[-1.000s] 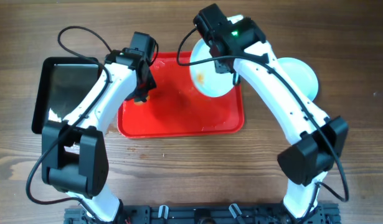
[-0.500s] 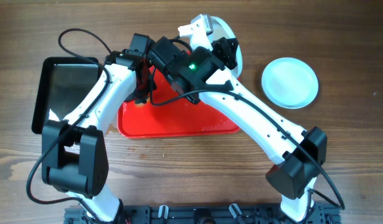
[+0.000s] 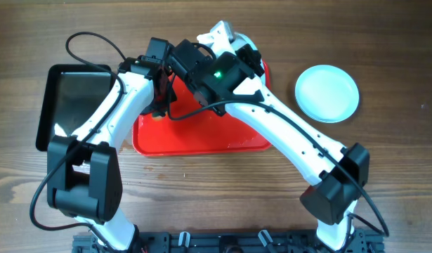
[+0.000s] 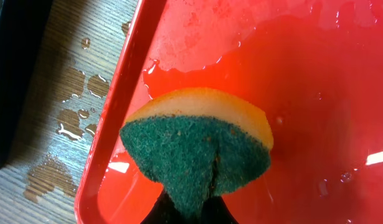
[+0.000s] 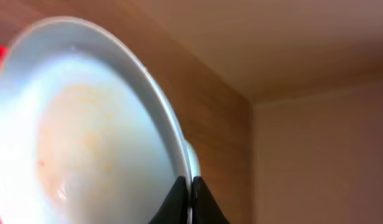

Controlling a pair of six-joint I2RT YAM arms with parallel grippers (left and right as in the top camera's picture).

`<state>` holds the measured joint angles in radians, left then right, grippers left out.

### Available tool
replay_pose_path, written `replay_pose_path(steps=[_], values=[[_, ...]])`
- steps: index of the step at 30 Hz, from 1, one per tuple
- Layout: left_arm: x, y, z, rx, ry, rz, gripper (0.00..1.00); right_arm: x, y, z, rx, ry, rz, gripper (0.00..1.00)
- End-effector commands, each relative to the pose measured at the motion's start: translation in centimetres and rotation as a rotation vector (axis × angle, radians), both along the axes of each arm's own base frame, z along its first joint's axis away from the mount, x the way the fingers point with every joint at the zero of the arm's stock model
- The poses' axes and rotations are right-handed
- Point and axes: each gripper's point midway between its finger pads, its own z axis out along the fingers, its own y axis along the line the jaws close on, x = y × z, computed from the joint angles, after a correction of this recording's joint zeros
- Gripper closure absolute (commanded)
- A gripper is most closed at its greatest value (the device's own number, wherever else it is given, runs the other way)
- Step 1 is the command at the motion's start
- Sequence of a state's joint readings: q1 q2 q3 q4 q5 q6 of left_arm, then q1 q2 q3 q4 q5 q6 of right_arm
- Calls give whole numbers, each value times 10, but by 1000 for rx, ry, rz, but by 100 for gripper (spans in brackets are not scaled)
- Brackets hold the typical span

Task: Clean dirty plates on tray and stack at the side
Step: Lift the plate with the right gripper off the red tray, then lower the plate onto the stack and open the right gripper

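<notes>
The right arm has swung left; the smeared plate (image 5: 85,124), rim pinched in the right gripper (image 5: 190,196), now tilts over the tray (image 3: 201,137). Just beside, the left gripper (image 4: 190,210) clamps the sponge (image 4: 197,149). One clean plate (image 3: 327,93) sits off right; stacking looks still to come.

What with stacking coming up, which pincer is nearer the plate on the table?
Right. The right pincer, holding a smeared plate, is over the tray's far edge, left of the table plate; the left pincer, holding a sponge, is farther left.
</notes>
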<state>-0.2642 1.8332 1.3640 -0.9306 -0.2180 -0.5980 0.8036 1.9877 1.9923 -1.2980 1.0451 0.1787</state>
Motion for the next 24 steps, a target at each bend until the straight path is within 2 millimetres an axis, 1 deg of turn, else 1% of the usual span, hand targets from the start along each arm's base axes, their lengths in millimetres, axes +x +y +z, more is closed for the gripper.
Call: replay_pose_path(steps=[1, 2, 3, 4, 5, 6, 7, 8, 9, 10, 11, 12, 13, 14, 15, 16, 17, 19, 21, 23, 24], values=[[-1, 1, -2, -7, 0, 13, 96, -4, 2, -2, 55, 102, 64, 96], [-1, 1, -3, -6, 3, 13, 96, -3, 3, -4, 145, 83, 28, 96], [-1, 1, -3, -6, 3, 13, 96, -2, 4, -11, 117, 163, 89, 96], [-1, 1, -3, -6, 2, 13, 96, 1, -6, -10, 117, 147, 50, 96], [-1, 1, -2, -6, 2, 12, 96, 6, -23, -6, 205, 86, -54, 96], [-1, 1, -3, -5, 3, 12, 96, 8, -29, -12, 300, 136, -66, 96], [-1, 1, -2, -6, 2, 12, 96, 11, -40, -18, 425, 197, -85, 96], [-1, 1, -2, -6, 2, 12, 96, 14, -55, -23, 555, 255, -115, 96], [-1, 1, -3, -5, 3, 12, 96, 20, -78, -25, 669, 292, -160, 96], [-1, 1, -3, -5, 3, 12, 96, 25, -103, -29, 748, 324, -193, 96], [-1, 1, -3, -5, 3, 12, 96, 28, -132, -33, 818, 346, -239, 96], [-1, 1, -3, -6, 3, 12, 96, 29, -165, -39, 873, 353, -299, 96], [-1, 1, -3, -6, 3, 12, 96, 27, -201, -46, 921, 344, -380, 96], [-1, 1, -3, -6, 3, 12, 96, 25, -222, -53, 927, 344, -414, 96], [-1, 1, -3, -6, 2, 12, 96, 19, -254, -68, 933, 340, -480, 96], [-1, 1, -2, -7, 0, 12, 96, 14, -279, -86, 942, 333, -541, 96], [-1, 1, -2, -7, 0, 12, 96, 9, -293, -102, 950, 333, -581, 96], [-1, 1, -2, -7, 0, 12, 96, 5, -305, -126, 956, 329, -615, 96], [-1, 1, -2, -7, 0, 12, 96, 2, -313, -153, 961, 318, -637, 96], [-1, 1, -2, -7, 0, 12, 96, 0, -315, -173, 965, 310, -643, 96], [0, 1, -2, -6, -1, 12, 96, 0, -315, -181, 965, 309, -642, 88]])
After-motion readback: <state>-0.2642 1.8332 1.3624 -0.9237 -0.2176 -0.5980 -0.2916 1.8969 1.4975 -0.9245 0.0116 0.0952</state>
